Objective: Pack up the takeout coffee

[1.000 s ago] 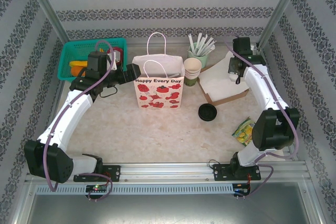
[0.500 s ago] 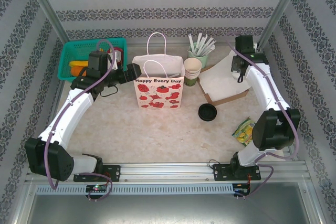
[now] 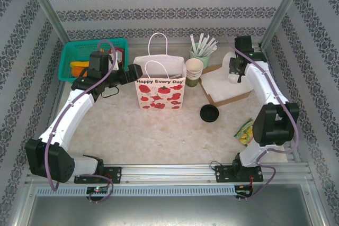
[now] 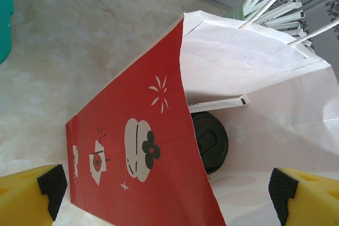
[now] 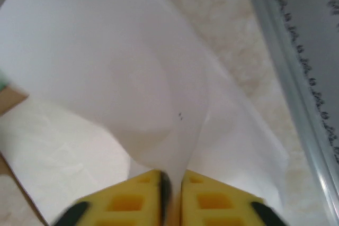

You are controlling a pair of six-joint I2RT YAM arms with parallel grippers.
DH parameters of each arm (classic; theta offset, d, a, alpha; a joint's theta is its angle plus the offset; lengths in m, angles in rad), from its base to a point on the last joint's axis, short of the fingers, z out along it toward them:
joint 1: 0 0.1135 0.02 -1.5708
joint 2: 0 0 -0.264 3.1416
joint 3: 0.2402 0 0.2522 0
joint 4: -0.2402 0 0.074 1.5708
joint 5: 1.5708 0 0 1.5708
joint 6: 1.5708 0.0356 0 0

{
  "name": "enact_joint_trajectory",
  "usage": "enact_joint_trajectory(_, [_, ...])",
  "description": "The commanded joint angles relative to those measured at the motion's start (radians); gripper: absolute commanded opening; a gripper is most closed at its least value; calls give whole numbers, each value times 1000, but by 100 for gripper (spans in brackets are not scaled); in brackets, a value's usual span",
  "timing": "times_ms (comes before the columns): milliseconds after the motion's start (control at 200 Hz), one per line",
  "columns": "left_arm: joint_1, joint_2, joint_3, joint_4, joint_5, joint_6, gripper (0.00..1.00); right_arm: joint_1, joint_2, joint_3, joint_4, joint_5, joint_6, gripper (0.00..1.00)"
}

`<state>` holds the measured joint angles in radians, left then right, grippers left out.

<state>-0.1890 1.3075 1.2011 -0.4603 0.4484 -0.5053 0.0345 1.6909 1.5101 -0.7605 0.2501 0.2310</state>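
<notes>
At the upper left of the overhead view, a green basket [image 3: 79, 51] is seen. Just right of it, the left gripper [image 3: 133, 72] is held at the left edge of the bag [image 3: 160, 91], which stands open at the centre. In the left wrist view its fingers [image 4: 45, 189] are spread wide at the bottom corners, and nothing is gripped. At centre right of that frame the coffee [image 4: 210, 141] is seen inside the bag, black lid up, with a wrapped straw [image 4: 217, 104] just above it.

Right of the bag in the overhead view, a cup stack [image 3: 194, 71] and a straw cup [image 3: 200, 51] are found. A loose lid [image 3: 210, 113] lies below them. Further right, a cardboard tray [image 3: 233, 99] is seen, and the right gripper [image 3: 233, 70] is held over its upper part. In the right wrist view its fingers [image 5: 137, 194] are set narrow, and the edge of a white paper [image 5: 132, 78] is pinched between them. A snack packet [image 3: 246, 130] lies at lower right.

The main step is judged done, since the coffee is in the bag. What is left is probably only the paper, if it is meant for the bag.
</notes>
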Motion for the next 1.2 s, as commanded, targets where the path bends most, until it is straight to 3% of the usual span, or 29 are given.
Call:
enact_joint_trajectory(0, [-9,2,19,11,18,9,100,15,29,-19,-24,-102,-20,29])
enact_joint_trajectory(175, [-8,-8,20,-4,20,23,100,-40,-4,-28,-33,-152,-17,52])
enact_joint_trajectory(240, [-8,-21,14,-4,20,33,100,-83,-26,-52,-24,-190,-24,66])
enact_joint_trajectory(435, [-8,-48,8,-1,17,65,100,-257,-17,-117,5,-401,-30,98])
enact_joint_trajectory(744, [-9,-111,-26,35,7,82,100,-453,43,-232,198,-561,201,98])
enact_joint_trajectory(1069, [-9,-143,-47,68,-28,84,100,-464,151,-238,287,-688,163,96])
enact_joint_trajectory(1199, [-7,-144,-51,68,-40,76,100,-464,164,-247,342,-719,157,85])
